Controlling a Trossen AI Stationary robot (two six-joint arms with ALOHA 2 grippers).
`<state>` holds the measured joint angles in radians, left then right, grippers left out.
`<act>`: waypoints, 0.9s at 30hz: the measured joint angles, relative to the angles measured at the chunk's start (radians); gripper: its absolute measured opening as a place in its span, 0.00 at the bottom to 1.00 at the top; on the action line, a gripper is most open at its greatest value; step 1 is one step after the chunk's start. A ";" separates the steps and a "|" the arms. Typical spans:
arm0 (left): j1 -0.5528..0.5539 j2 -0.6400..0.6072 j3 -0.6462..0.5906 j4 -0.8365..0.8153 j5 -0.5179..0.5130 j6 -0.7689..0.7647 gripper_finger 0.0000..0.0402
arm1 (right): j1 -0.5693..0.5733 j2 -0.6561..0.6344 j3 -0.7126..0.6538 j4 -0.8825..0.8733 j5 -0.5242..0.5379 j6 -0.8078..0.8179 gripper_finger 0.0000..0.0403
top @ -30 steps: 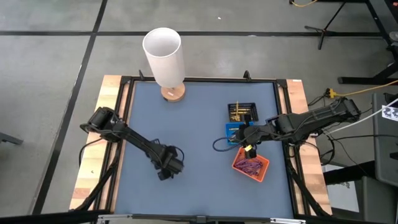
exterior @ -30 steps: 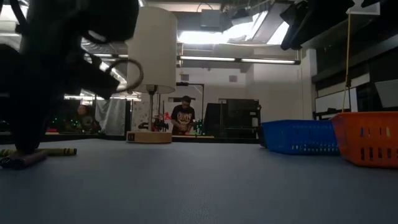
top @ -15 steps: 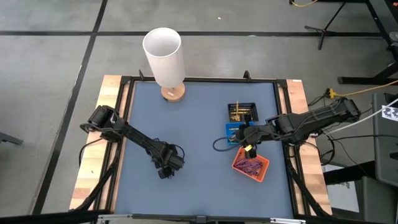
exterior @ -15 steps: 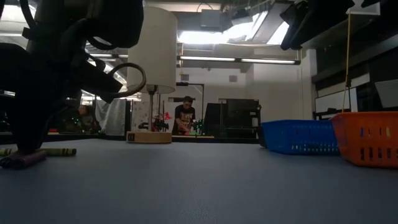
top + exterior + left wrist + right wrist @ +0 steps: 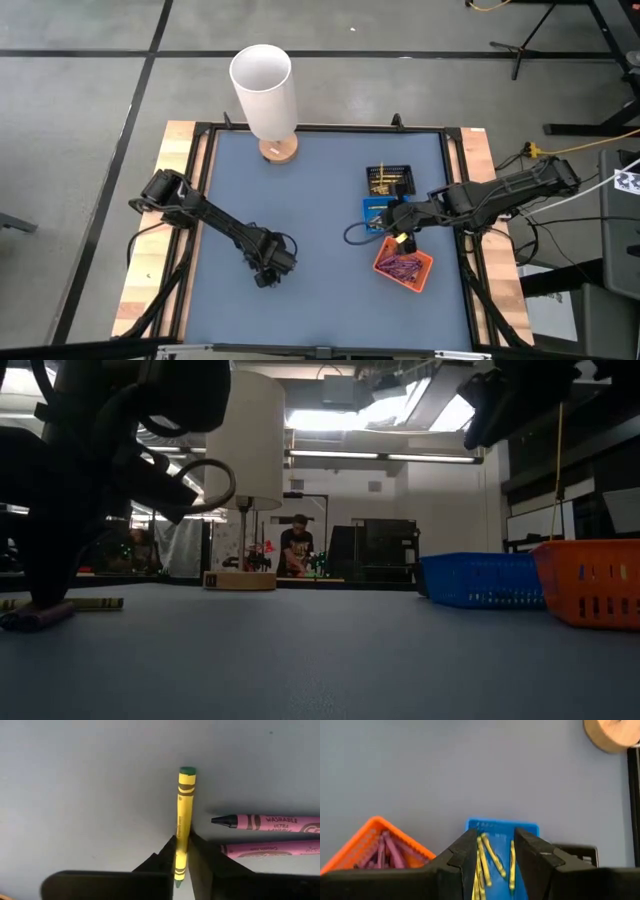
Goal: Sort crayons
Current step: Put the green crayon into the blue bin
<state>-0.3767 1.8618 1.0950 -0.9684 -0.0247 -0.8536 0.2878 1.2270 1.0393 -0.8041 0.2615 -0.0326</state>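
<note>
Three small trays sit close together on the right half of the blue-grey bench [image 5: 320,200]: a black tray [image 5: 390,180] with yellow crayons showing inside, a blue tray [image 5: 501,827] just beside it holding several yellow crayons [image 5: 487,851], and an orange tray [image 5: 404,266] nearest the front holding a pile of purple crayons [image 5: 402,266]. The right tool [image 5: 397,222] hangs over the blue tray, its arm reaching in from the right edge, its two fingers parted and holding nothing. The left arm stretches from the left edge toward the bench's middle front, with the left tool [image 5: 182,857] down at the surface, its fingers pinched on the lower end of a yellow crayon [image 5: 184,815]. Two pink crayons [image 5: 267,821] lie on the bench just beside that tool. A white lamp [image 5: 264,95] on a wooden base stands at the back edge.
</note>
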 joint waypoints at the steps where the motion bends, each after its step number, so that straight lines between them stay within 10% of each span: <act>1: 0.000 0.000 0.000 0.000 -0.002 0.000 0.05 | 0.000 -0.002 0.000 -0.014 0.000 0.000 0.32; 16: 0.001 0.001 -0.002 0.023 -0.010 -0.008 0.00 | 0.000 -0.321 -0.199 -0.061 0.000 0.127 0.32; 27: 0.005 -0.016 -0.001 0.030 -0.013 -0.020 0.00 | 0.000 -0.659 -0.506 0.267 0.000 0.186 0.32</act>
<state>-0.3721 1.8458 1.0939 -0.9386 -0.0373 -0.8732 0.2878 0.5681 0.5332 -0.5375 0.2615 0.1535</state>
